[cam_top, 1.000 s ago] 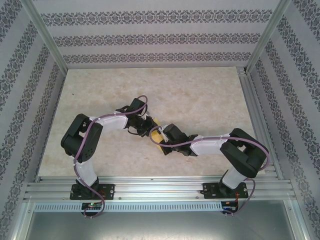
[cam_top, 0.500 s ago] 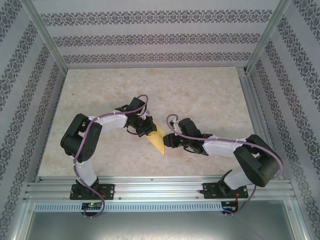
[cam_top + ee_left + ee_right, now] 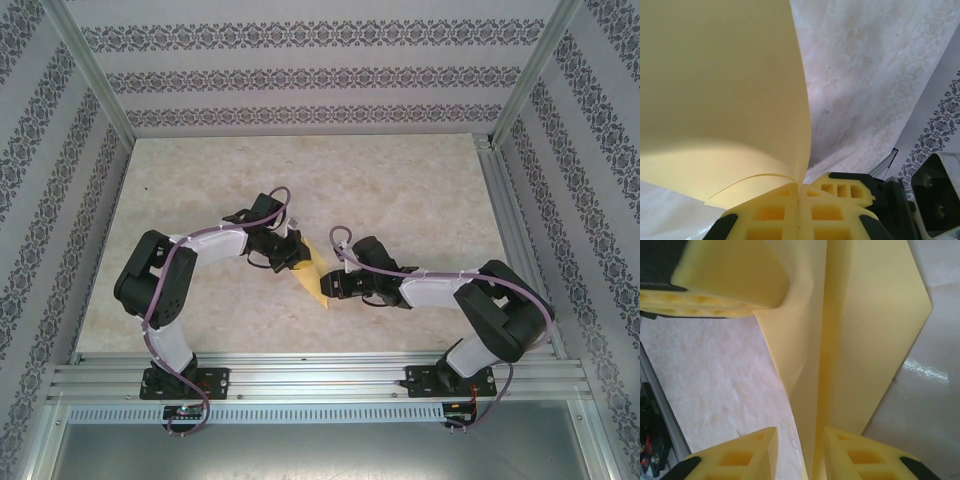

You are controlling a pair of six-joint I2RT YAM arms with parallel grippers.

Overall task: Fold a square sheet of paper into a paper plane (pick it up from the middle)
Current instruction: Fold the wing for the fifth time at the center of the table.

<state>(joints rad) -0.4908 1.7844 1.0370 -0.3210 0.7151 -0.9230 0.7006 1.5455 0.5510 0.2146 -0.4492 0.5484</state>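
Folded paper (image 3: 316,284) partly hidden, pinched tight by left gripper (image 3: 799,187), straddled by part-open right gripper (image 3: 801,437), less covered than a second ago.

Marbled tabletop (image 3: 400,190), patterned walls (image 3: 300,70) all round
Surface is pale beige with faint veins; wallpaper's grey floral stripes on white, aluminium posts (image 3: 92,75) in the corners, slotted rails (image 3: 320,375) up front.

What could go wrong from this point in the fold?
1. The left fingers pinch the paper just at their tips, and the sheet bows away from them; it could slip out or tear.
2. The right fingers stand open astride the fold; closing off-line may set a crooked crease.
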